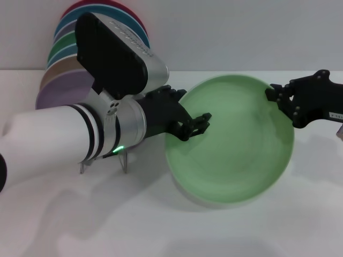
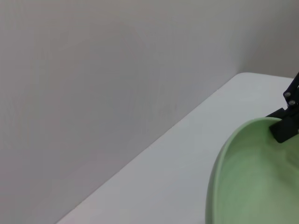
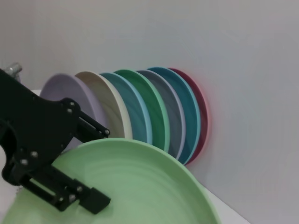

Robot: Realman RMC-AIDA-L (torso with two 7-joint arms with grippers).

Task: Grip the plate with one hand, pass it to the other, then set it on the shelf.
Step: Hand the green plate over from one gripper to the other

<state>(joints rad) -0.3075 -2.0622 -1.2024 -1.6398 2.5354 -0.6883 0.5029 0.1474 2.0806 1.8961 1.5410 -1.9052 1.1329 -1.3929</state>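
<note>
The light mint-green plate (image 1: pixel 236 155) hangs tilted above the table between both grippers. My right gripper (image 1: pixel 272 96), on the arm coming in from the right, is shut on its far right rim. My left gripper (image 1: pixel 195 126), on the thick white arm with the green light, is at the plate's left rim. In the right wrist view its black fingers (image 3: pixel 81 198) stand apart, one over the plate's (image 3: pixel 140 186) face and one beyond the rim. The left wrist view shows the plate (image 2: pixel 252 182) and the right gripper (image 2: pixel 287 123) on its edge. The metal shelf (image 1: pixel 124 160) stands under my left arm, mostly hidden.
A row of several coloured plates (image 1: pixel 67 59) stands upright at the back left against the wall. The same row shows in the right wrist view (image 3: pixel 154 107), lilac at the front and dark red at the back. The white table (image 1: pixel 107 225) lies below, with the plate's shadow on it.
</note>
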